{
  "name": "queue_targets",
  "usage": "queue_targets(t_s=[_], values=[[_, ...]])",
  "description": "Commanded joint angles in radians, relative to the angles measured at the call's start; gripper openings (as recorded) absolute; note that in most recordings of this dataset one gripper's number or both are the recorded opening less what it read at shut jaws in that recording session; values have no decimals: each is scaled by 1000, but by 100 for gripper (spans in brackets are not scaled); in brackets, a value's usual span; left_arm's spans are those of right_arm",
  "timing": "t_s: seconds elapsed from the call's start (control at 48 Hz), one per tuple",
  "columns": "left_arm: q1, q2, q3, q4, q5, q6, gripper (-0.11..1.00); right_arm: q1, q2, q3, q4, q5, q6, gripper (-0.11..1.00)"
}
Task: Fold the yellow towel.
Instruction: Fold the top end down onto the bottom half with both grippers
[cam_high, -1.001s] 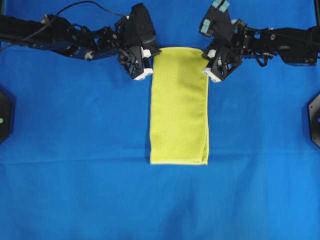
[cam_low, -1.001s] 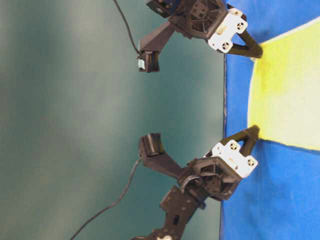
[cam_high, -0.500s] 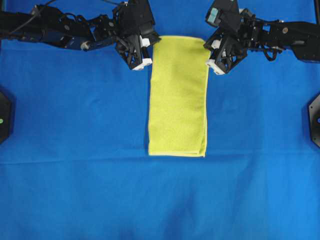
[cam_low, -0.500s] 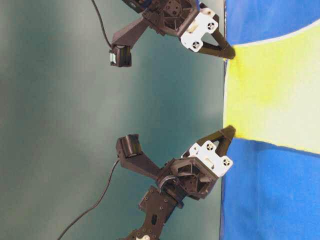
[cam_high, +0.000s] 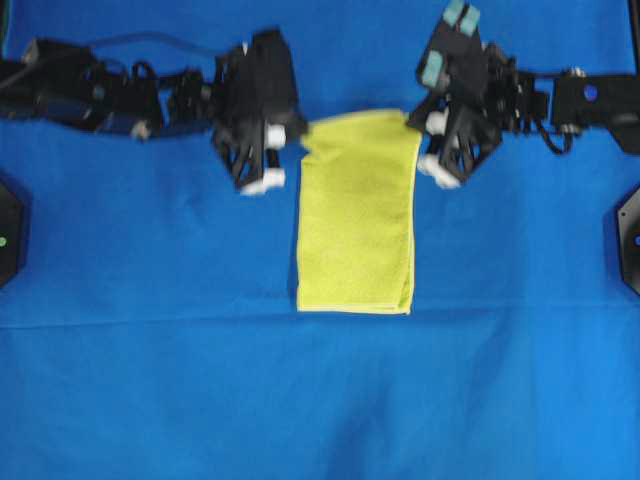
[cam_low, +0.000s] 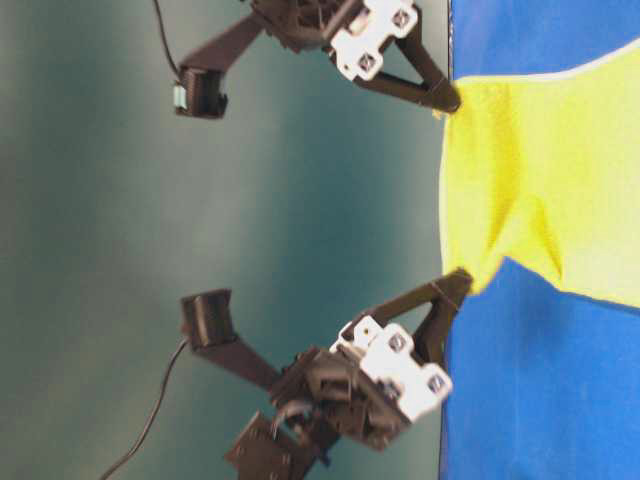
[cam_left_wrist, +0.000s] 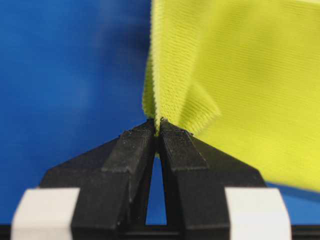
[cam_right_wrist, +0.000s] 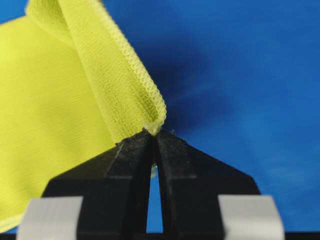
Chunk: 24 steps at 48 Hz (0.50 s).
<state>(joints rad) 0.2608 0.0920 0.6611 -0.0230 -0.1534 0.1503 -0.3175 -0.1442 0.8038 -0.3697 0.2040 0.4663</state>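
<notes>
The yellow towel (cam_high: 355, 220) lies as a long folded strip on the blue cloth, its near end flat. My left gripper (cam_high: 303, 143) is shut on the far left corner, which puckers where it is held. My right gripper (cam_high: 413, 125) is shut on the far right corner. In the table-level view the far edge of the towel (cam_low: 540, 180) hangs between the right gripper (cam_low: 447, 100) above and the left gripper (cam_low: 458, 280) below. The left wrist view has the gripper (cam_left_wrist: 157, 127) pinching the towel (cam_left_wrist: 240, 75) at the hem. In the right wrist view the gripper (cam_right_wrist: 154, 132) pinches the towel (cam_right_wrist: 55, 100) at its stitched corner.
The blue background cloth (cam_high: 150, 380) covers the whole table. Black mounts sit at the left edge (cam_high: 8, 230) and the right edge (cam_high: 630, 235). Both arms reach in from the left and right sides. A teal wall (cam_low: 120, 250) stands behind the table.
Both grippers, shut on the far corners, first pulled the towel slightly away, then brought its far edge back toward the near end. The left corner now puckers.
</notes>
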Motion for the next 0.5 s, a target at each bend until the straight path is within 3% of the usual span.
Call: queue_targets(t_s=[0.0,0.48], values=[[-52,-55,17,2,11,-6,3,58,-32,12,8,14,23,4],[-344,-29,0,2,123,-78,3,342,-40,41,9,77,204,4]])
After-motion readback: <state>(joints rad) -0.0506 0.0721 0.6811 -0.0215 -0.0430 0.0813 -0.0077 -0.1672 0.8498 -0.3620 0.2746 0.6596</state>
